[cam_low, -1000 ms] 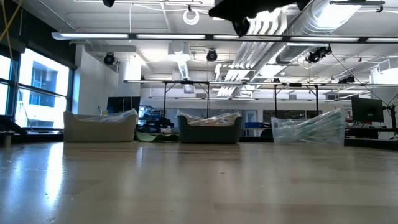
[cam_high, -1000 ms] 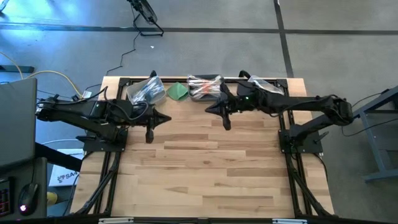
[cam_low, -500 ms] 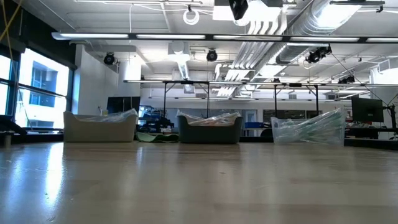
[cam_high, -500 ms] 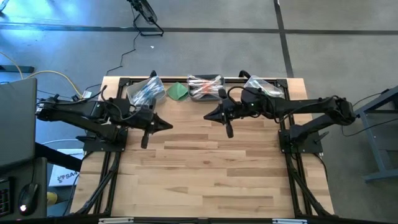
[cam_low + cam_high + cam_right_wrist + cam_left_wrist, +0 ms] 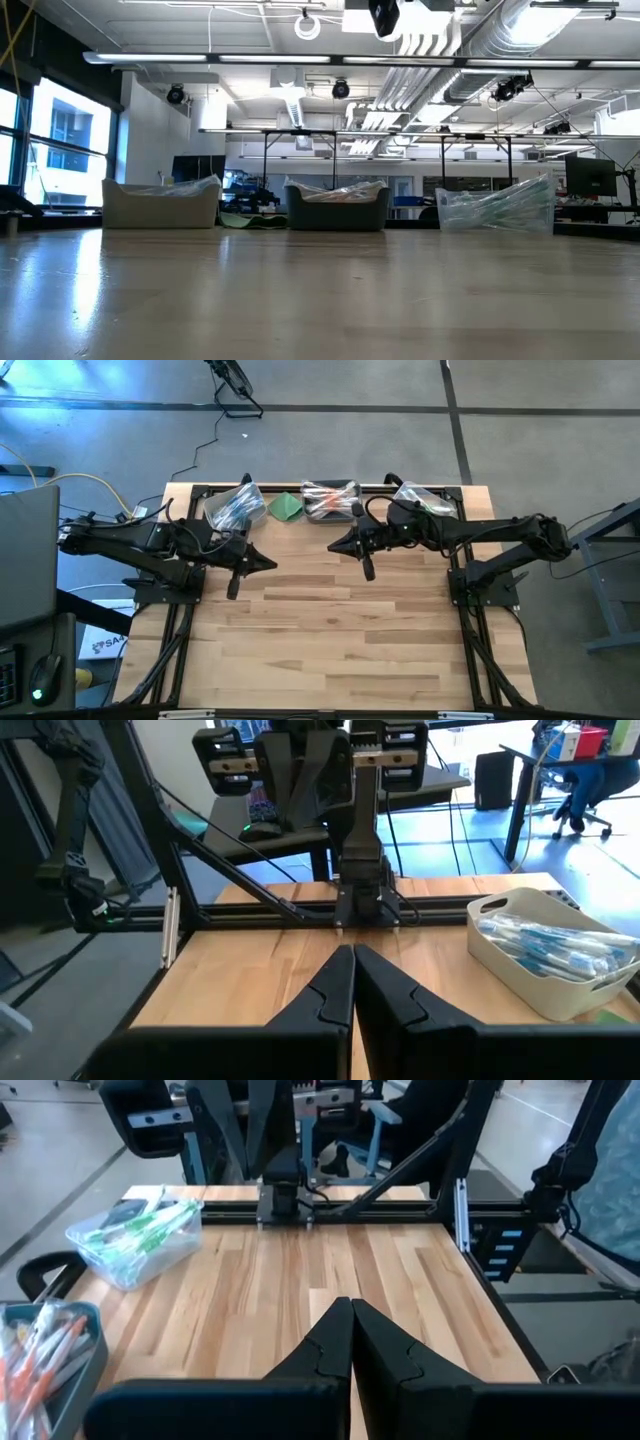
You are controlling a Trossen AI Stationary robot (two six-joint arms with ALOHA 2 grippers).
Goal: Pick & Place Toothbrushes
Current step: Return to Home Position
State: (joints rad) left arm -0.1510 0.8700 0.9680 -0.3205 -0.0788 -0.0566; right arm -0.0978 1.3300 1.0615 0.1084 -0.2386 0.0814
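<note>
Left tool [image 5: 350,1330] and right tool [image 5: 352,982] are closed empty, but the clear bin [image 5: 432,500] at the far edge of the table [image 5: 330,630] may be clipped by the right arm [image 5: 500,532].

No writing, label, brand, number or sign can be read in any of the views, except the partial letters "SA" on a white box beside the table in the high view.

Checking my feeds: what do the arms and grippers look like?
The left arm and right arm are black and jointed, with thin black cables looping near the wrists. The left gripper and right gripper each have two black angular fingers tapering to points, notched along inner edges. No markings show.
</note>
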